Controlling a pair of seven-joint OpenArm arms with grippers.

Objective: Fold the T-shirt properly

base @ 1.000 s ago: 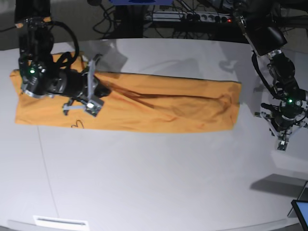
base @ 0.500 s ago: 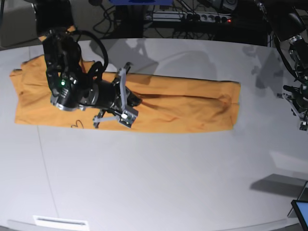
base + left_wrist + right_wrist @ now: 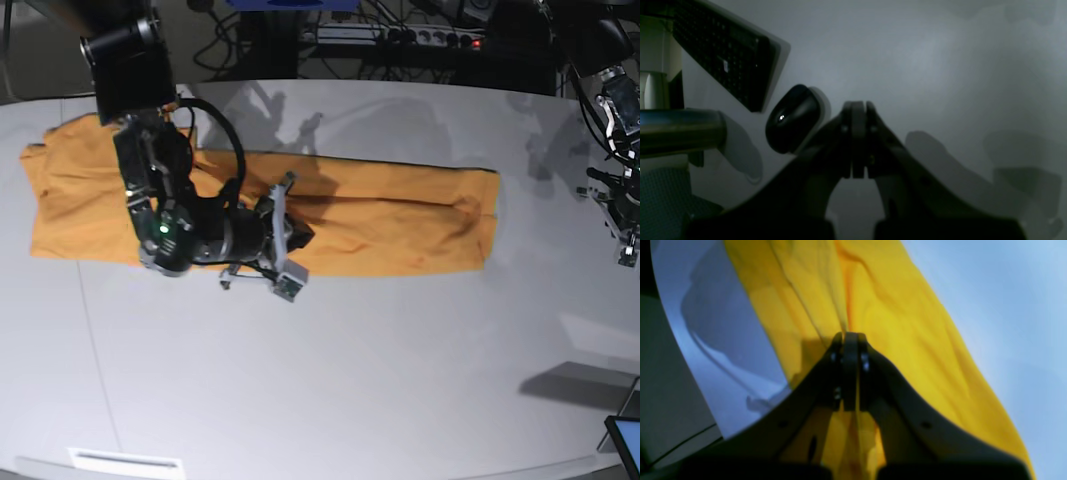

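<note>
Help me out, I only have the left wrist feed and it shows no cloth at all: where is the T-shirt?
Observer: The T-shirt lies as a long orange band across the far half of the table.
Operator: Is my left arm anywhere near it?
Observer: No. In the base view the left end effector sits off past the band's end, apart from the cloth.
Operator: And the right arm?
Observer: The right end effector is closed over the middle-left part of the band, but its tips hover well above the fabric, so none of it is pinched.
</note>
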